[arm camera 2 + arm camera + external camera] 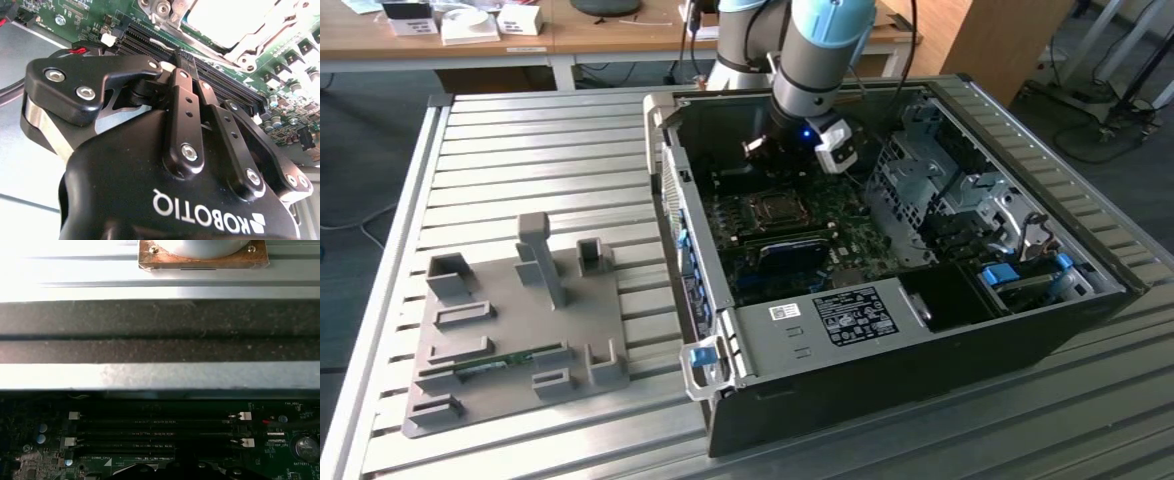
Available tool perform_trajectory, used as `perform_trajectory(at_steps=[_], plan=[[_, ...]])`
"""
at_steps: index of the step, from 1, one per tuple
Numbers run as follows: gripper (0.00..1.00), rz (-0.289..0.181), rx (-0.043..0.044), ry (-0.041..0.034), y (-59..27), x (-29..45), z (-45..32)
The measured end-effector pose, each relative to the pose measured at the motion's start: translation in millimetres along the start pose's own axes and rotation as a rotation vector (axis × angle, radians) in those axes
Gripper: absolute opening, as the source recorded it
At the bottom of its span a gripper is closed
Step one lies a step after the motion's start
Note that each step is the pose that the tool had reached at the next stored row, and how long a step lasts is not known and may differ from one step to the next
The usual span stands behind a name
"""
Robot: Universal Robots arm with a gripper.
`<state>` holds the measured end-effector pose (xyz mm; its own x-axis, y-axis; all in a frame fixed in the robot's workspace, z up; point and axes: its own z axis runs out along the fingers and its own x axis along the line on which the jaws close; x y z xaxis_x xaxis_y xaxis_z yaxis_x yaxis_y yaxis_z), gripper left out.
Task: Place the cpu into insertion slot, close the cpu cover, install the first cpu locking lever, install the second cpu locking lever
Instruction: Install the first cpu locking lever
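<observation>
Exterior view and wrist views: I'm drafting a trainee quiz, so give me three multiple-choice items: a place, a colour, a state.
1. Where is the grey fixture plate?
A. inside the computer case
B. on the exterior view's left of it
C. on top of it
2. The motherboard is:
A. green
B. red
C. white
3. The case is:
A. shut
B. open, its inside showing
C. upside down
Answers: 1 B, it lies on the slatted table beside the case; 2 A, green shows in both wrist views; 3 B, the board inside shows.
</observation>
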<state>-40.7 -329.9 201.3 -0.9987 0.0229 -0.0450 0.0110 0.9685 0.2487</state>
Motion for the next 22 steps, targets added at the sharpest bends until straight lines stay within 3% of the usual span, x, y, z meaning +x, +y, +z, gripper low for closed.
perform_trajectory(at_steps=[11, 22], plan=[[0.11, 0.0, 0.003, 0.0, -1.4, 0.0, 5.6], [0.11, 0.0, 0.0073, -0.0001, -1.4, 0.0, 5.6]])
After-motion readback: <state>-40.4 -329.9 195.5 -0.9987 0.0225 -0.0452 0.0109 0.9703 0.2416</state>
